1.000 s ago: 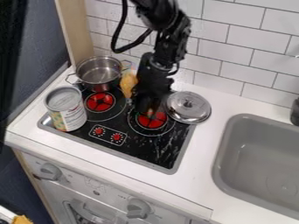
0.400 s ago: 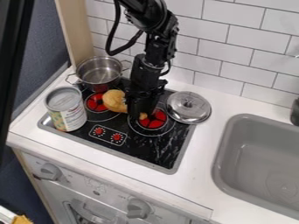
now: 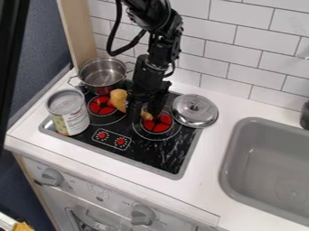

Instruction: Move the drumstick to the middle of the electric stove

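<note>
I hang over one stove (image 3: 151,155) with two red burners (image 3: 158,126). One drumstick (image 3: 119,100) spans the space between them, at my gripper (image 3: 145,113); whether that grips it, I cannot tell. One pot (image 3: 102,74), one can (image 3: 69,113) and one lid (image 3: 194,111) sit at the stove's edges.

The black gripper (image 3: 145,112) hangs over the electric stove (image 3: 151,157), hiding the middle of the drumstick (image 3: 119,99): thick end by the left red burner (image 3: 102,105), thin end at the right one. A pot (image 3: 102,73) sits far left, a can (image 3: 72,118) near left, a lid (image 3: 194,111) right, beside the sink (image 3: 271,173).
</note>
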You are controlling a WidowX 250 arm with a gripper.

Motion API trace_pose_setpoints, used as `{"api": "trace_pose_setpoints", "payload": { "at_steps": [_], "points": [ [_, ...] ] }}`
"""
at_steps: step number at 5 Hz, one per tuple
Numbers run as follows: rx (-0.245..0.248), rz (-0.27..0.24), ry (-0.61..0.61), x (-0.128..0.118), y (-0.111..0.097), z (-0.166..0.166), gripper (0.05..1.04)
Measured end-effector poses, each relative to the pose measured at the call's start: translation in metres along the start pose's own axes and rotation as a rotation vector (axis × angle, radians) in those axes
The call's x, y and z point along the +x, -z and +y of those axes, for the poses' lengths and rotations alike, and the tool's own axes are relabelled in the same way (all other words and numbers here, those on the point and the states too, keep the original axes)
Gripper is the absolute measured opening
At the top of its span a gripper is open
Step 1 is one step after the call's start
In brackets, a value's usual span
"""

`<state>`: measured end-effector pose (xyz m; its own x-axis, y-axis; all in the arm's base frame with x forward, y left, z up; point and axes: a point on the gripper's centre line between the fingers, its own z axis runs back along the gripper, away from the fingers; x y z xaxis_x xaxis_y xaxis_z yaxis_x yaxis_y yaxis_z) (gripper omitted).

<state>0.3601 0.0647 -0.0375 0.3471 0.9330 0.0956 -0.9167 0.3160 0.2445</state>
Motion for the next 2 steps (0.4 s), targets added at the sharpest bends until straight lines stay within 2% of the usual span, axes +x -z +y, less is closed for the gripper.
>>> {"api": "trace_pose_setpoints", "payload": {
  "at_steps": [1,2],
  "points": [
    [-0.025,-0.033,-0.015,-0.003,-0.019,0.006,0.995],
    [-0.113,-0.089,-0.042,-0.003,-0.058,0.012,0.997]
  ]
}}
